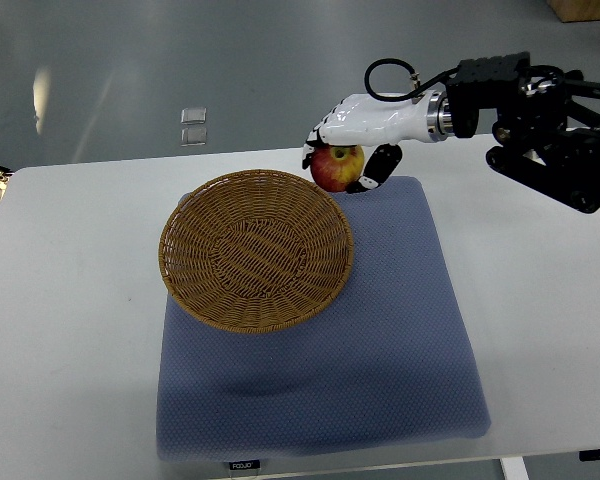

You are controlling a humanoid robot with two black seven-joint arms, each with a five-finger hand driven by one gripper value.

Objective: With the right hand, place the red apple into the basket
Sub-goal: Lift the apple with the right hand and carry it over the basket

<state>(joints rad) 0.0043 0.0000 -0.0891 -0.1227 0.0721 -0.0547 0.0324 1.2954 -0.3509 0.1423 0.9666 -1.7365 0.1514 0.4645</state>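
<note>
Wicker basket (256, 250), one, round and shallow, stands on the far left part of one blue mat (320, 330); nothing lies in it. The mat covers the middle of one white tabletop (70, 330).

Apple (336, 166), one, red with a yellow patch, is held at the mat's far edge, just beyond the basket's far right rim and outside it. Whether it rests on the mat or is already lifted clear cannot be told from this view.

Right robot hand (345, 150), one in view, white shell with dark fingertips, comes in from the right edge on a black arm. Its fingers are curled around the apple from the side, one group on the left flank, the thumb (377, 168) on the right; the hold looks closed on the fruit. No left hand shows.

Step judged: grasp made, carry to the basket not yet done.

Risks, judged:
- Smooth, round apple may roll out of a sideways finger hold if the grip is shallow.
- The apple is very near the rim; a low sideways carry could clip the wicker and push the light basket across the mat.
- A release from height could let the apple bounce or roll over the shallow wall.

Two small pale squares (193, 127) lie on the floor beyond the tabletop.
</note>
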